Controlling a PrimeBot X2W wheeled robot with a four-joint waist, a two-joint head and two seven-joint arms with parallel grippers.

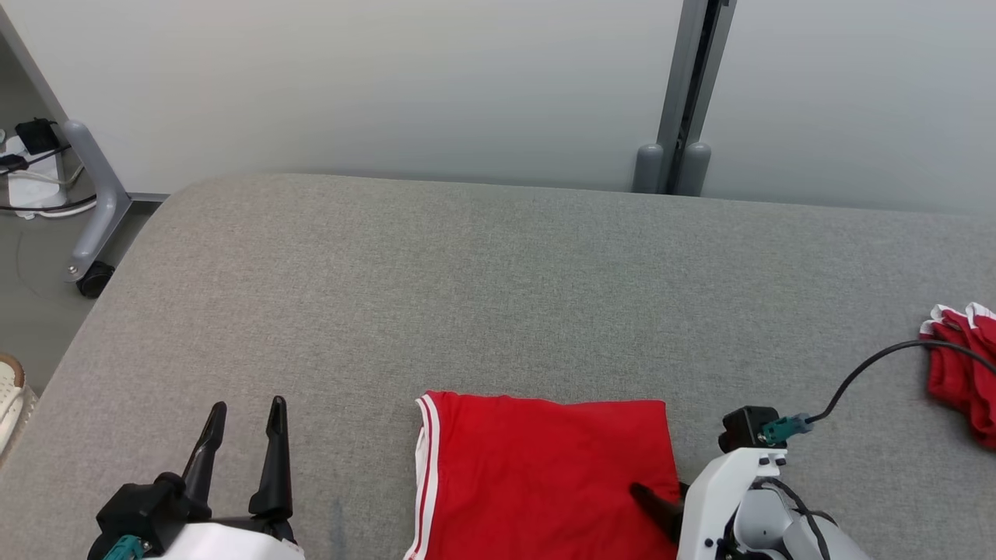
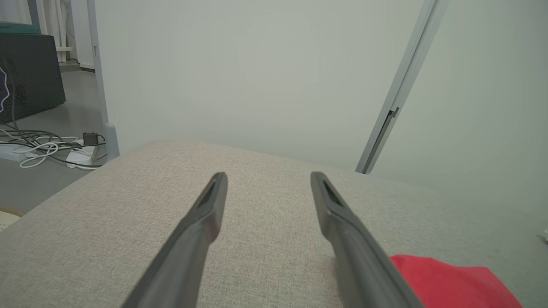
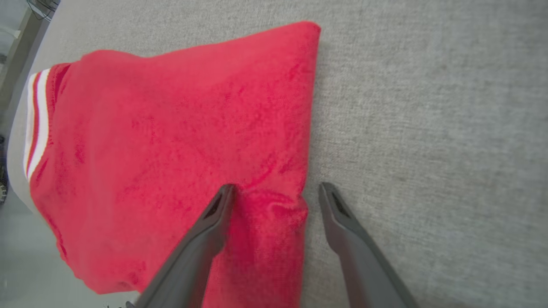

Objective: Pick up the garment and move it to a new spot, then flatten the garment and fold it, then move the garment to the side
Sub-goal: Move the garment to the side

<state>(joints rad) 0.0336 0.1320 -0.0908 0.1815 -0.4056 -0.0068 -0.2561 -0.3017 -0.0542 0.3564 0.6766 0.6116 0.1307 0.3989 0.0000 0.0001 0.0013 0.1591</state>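
The folded red garment with white-striped trim (image 1: 545, 474) lies flat near the front edge of the grey fabric-covered table (image 1: 467, 272). My right gripper (image 3: 276, 192) is spread wide astride its right edge, one finger on the cloth and the other over bare table. My left gripper (image 1: 247, 406) hangs open to its left, and a crumpled red cloth (image 1: 961, 373) lies well apart on the right.

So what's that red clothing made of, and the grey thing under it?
Red garment: looks like soft knit cloth, matte and slightly fuzzy, with white striped trim. Grey surface: seems woven upholstery fabric; fine weave shows, no shine.
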